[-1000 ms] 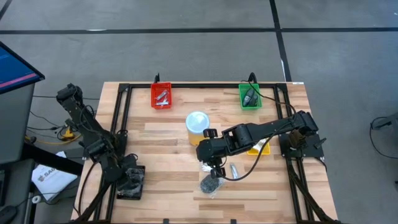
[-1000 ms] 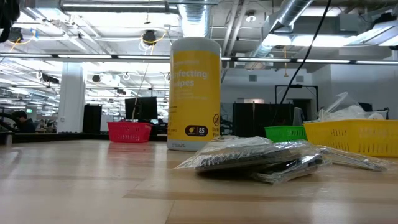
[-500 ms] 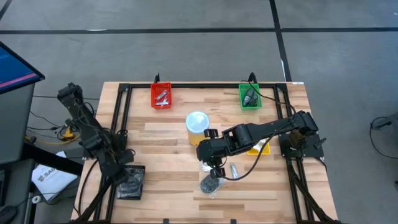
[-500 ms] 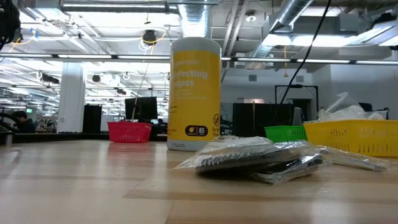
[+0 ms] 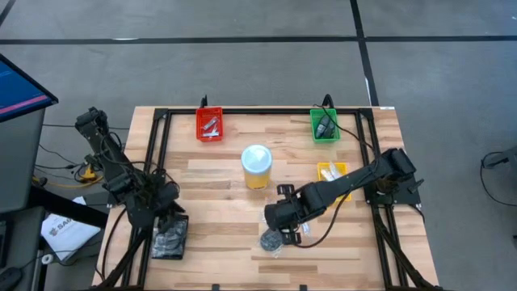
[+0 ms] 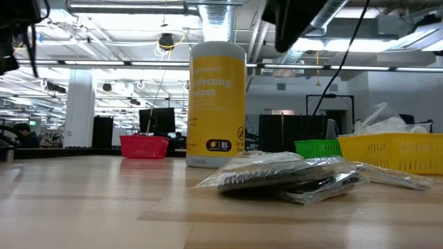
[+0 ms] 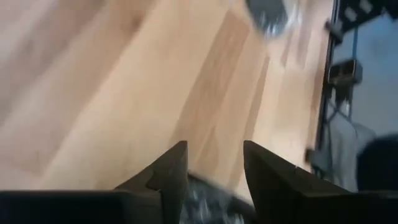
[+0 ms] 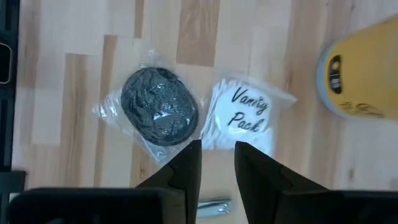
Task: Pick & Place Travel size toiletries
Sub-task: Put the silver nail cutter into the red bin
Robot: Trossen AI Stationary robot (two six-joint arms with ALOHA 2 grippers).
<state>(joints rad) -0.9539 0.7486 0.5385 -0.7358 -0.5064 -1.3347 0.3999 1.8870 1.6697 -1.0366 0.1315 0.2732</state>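
The right gripper (image 5: 280, 226) is coming down at lower centre of the high view, fingers slightly apart, above a dark round bundle in a clear bag (image 8: 158, 112) and a white "Vanity Pack" sachet (image 8: 244, 116). The left gripper (image 7: 214, 171), fingers apart, is moving at the lower left.

**What I can't make out from here**

From overhead, the right gripper (image 5: 280, 222) covers the sachet (image 8: 240, 116) and part of the bagged bundle (image 5: 272, 239), so I can't see its fingers there. What lies in the red tray (image 5: 210, 124), the green tray (image 5: 324, 125) and the yellow tray (image 5: 332, 171) is too small for me to name. The left gripper (image 5: 166, 212) hangs over a black tray (image 5: 169, 240) whose contents read only as grey clutter. My left wrist view is blurred: a dark bagged shape (image 7: 268, 11) is cut off at the edge. The tub (image 8: 364, 74) runs off the right wrist view's side.
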